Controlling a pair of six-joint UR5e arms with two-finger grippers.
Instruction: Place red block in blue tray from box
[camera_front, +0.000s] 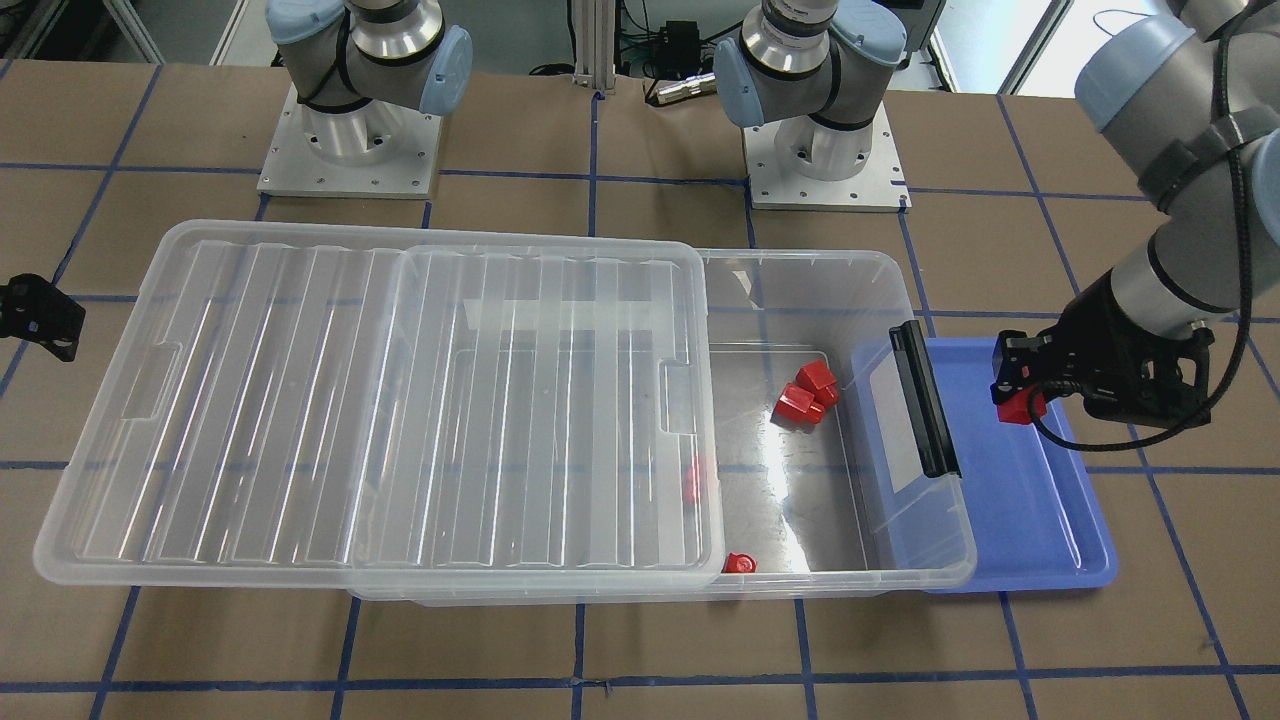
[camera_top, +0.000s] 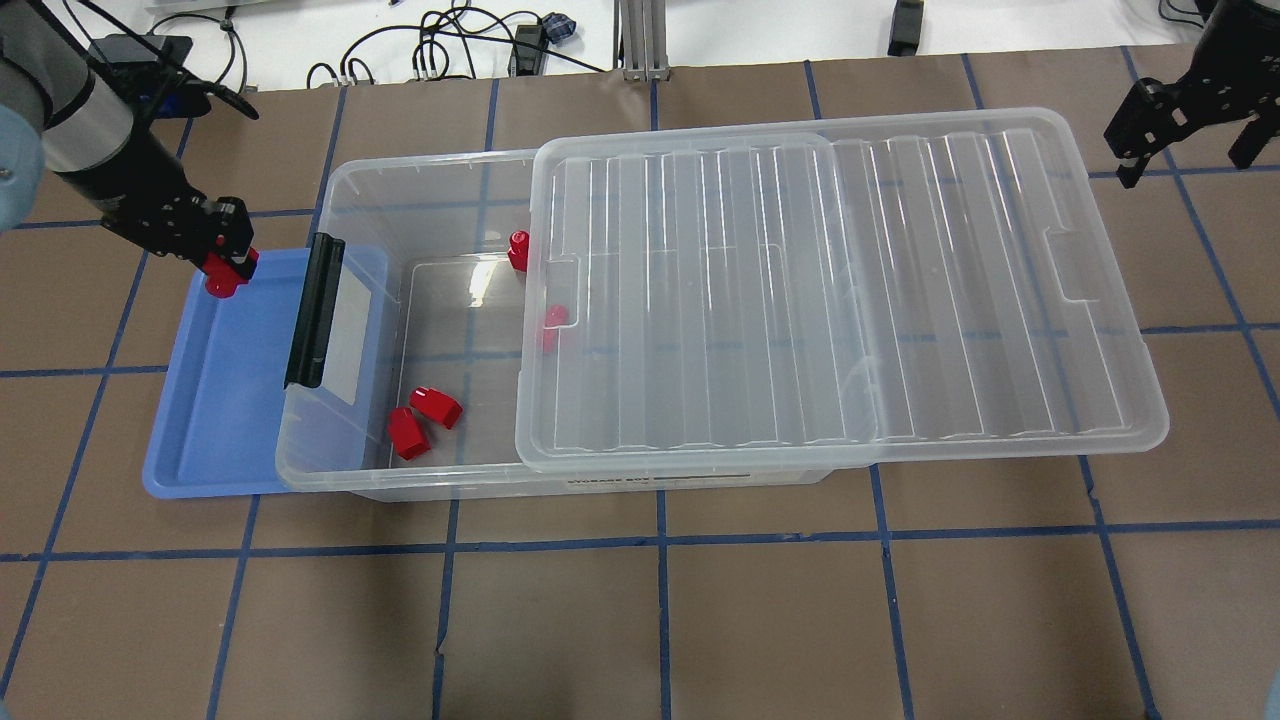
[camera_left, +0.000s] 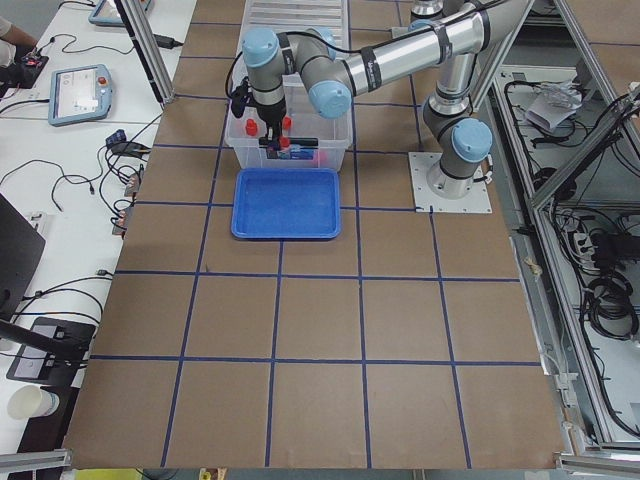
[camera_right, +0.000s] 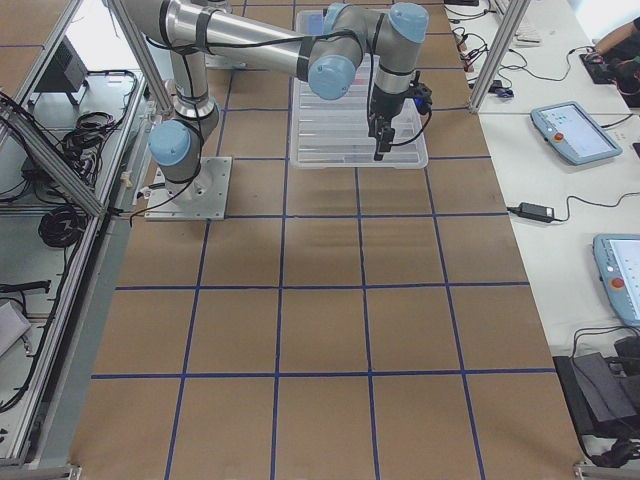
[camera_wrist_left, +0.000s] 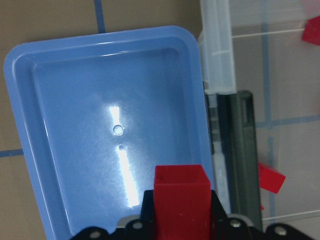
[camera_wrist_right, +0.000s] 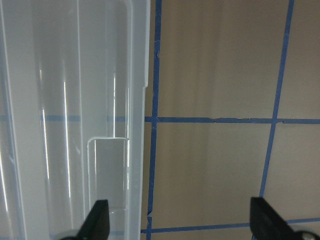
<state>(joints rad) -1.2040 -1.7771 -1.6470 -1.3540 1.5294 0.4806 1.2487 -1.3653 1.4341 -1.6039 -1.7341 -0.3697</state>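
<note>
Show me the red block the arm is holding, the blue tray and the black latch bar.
red block (camera_front: 1018, 410): front-facing view, its visible red side.
blue tray (camera_front: 1030, 510): front-facing view, bare floor near its middle.
black latch bar (camera_front: 925, 400): front-facing view, middle of the bar.

Can make out no readable word, brand or number. Closest to text: a thin strip of dark print (camera_top: 650, 481) along the long wall, nearest the robot, of the large clear plastic storage bin (camera_top: 420, 487), seen from overhead, too small and blurred to read. Also a pale rectangular label (camera_top: 348, 330) on the bin's end wall, just beside the black latch bar (camera_top: 312, 312); shows as plain white, print indiscernible. In the left side view, a lit screen on a grey handheld control tablet (camera_left: 82, 92) on the bench, unreadable at that size.
</note>
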